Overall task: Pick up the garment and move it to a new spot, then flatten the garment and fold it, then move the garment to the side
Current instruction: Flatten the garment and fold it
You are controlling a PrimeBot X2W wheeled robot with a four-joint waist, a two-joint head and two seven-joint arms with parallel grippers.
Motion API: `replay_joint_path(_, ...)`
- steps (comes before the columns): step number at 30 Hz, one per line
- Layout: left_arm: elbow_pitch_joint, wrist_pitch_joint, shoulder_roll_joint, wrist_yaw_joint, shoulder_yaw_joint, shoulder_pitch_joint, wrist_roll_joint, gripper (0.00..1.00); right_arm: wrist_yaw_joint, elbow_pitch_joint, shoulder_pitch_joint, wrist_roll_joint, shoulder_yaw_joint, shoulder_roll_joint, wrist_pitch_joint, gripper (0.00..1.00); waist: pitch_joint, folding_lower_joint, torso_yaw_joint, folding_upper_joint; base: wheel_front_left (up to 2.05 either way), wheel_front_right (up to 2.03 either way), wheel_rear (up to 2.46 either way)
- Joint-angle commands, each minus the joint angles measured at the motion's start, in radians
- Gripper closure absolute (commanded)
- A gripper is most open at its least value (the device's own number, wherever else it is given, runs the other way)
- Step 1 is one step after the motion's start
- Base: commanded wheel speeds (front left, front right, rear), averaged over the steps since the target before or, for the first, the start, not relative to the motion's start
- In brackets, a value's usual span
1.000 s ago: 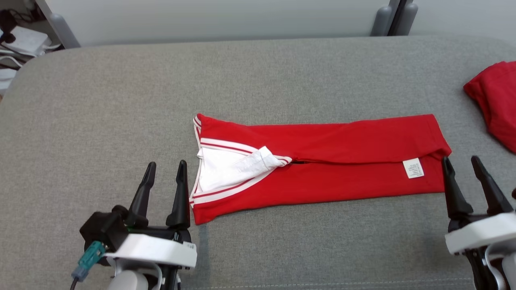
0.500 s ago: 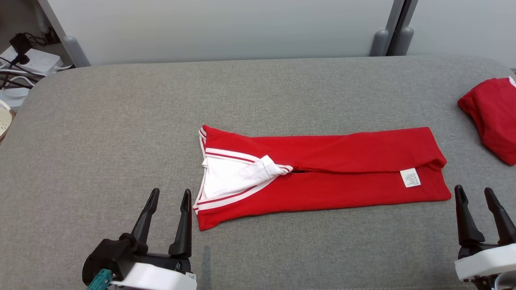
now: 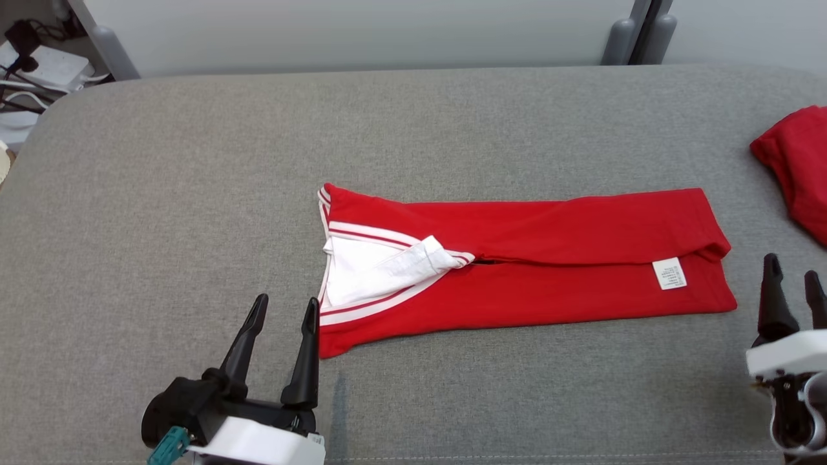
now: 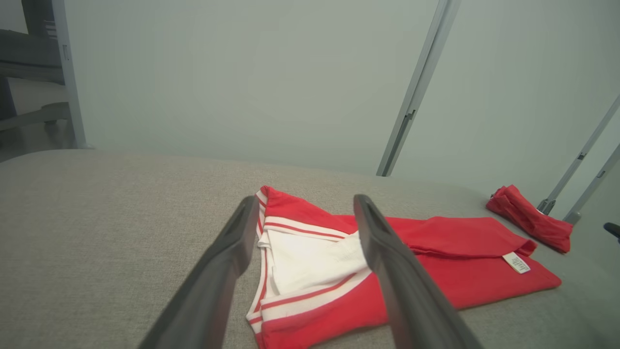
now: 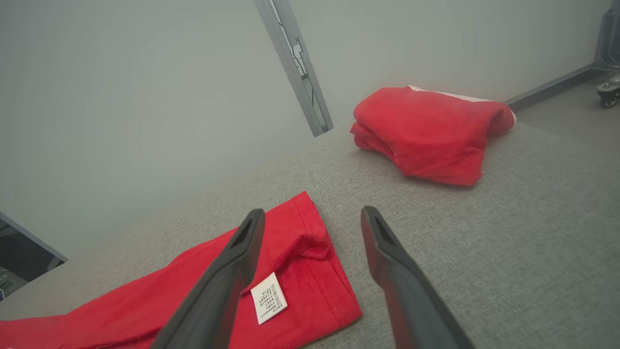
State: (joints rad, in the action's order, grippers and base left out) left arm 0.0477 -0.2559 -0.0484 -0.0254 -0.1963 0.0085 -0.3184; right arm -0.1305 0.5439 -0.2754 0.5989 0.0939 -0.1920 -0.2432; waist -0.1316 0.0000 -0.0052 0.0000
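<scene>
Grey cushion [image 3: 194,161] bears garment [image 3: 549,284] crosswise, collar [image 3: 381,271] leftward; left claw [image 3: 287,300] and right claw [image 3: 791,266] gape.

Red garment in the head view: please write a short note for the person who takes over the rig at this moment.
Left gripper: jaws open, holding nothing, close beside the collar end of the garment.
Right gripper: jaws open, holding nothing, just off the hem end, near the white label.
Things: the garment lies flat on the grey padded surface, its long sides folded in to a band. A second red garment lies bunched at the far right.
Done, as it looks: laid out, flattened, first lengthwise folds.
Left: probably fold it across, then move it to the side.
</scene>
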Motion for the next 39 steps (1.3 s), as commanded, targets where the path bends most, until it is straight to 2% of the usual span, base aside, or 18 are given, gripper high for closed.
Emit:
replay_joint_path(1,-0.029,-0.006,-0.002,-0.001,0.025,-0.054,0.003,0.00,0.000,0.024,-0.059,0.019,0.001,-0.010,0.013,0.00,-0.017,0.0000,0.009,0.0000,0.00,0.00,0.00)
replay_joint_path(8,-0.030,-0.006,-0.002,-0.005,0.003,-0.086,-0.001,0.00,0.000,0.267,-0.226,0.038,0.023,-0.019,0.107,0.00,-0.060,0.0000,0.036,0.0000,0.00,0.00,0.00)
replay_joint_path(15,-0.015,-0.006,-0.002,-0.001,-0.016,-0.101,-0.005,0.00,0.000,0.427,-0.330,0.044,-0.012,-0.038,0.126,0.00,-0.085,0.0000,0.057,0.0000,0.00,0.00,0.00)
replay_joint_path(32,0.002,-0.006,-0.002,-0.007,-0.039,-0.130,-0.010,0.00,0.000,0.606,-0.417,0.137,-0.081,-0.068,0.161,0.00,-0.094,0.0000,0.079,0.0000,0.00,0.00,0.00)
replay_joint_path(33,0.003,-0.006,-0.002,-0.008,-0.038,-0.130,-0.010,0.00,0.000,0.611,-0.417,0.144,-0.085,-0.067,0.165,0.12,-0.093,0.0000,0.080,0.0000,0.00,0.00,0.00)
replay_joint_path(35,0.003,-0.006,-0.002,-0.011,-0.036,-0.129,-0.010,0.00,0.000,0.619,-0.415,0.158,-0.094,-0.065,0.175,0.47,-0.092,0.0000,0.083,0.0000,0.00,0.00,0.00)
replay_joint_path(36,0.005,-0.006,-0.002,-0.012,-0.035,-0.129,-0.009,0.00,0.000,0.621,-0.414,0.163,-0.101,-0.063,0.179,0.57,-0.091,0.0000,0.085,0.0000,0.00,0.00,0.00)
replay_joint_path(37,0.005,-0.006,-0.002,-0.014,-0.033,-0.128,-0.008,0.00,0.000,0.624,-0.413,0.168,-0.106,-0.062,0.183,0.75,-0.089,0.0000,0.086,0.0000,0.00,0.00,0.00)
replay_joint_path(38,0.005,-0.006,-0.002,-0.015,-0.032,-0.128,-0.008,0.00,0.000,0.626,-0.412,0.172,-0.112,-0.061,0.186,1.00,-0.088,0.0000,0.087,0.0000,0.00,0.00,0.00)
replay_joint_path(39,0.005,-0.006,-0.002,-0.015,-0.031,-0.128,-0.008,0.00,0.000,0.627,-0.411,0.175,-0.120,-0.061,0.190,1.00,-0.088,0.0000,0.088,0.0000,0.00,0.00,0.00)
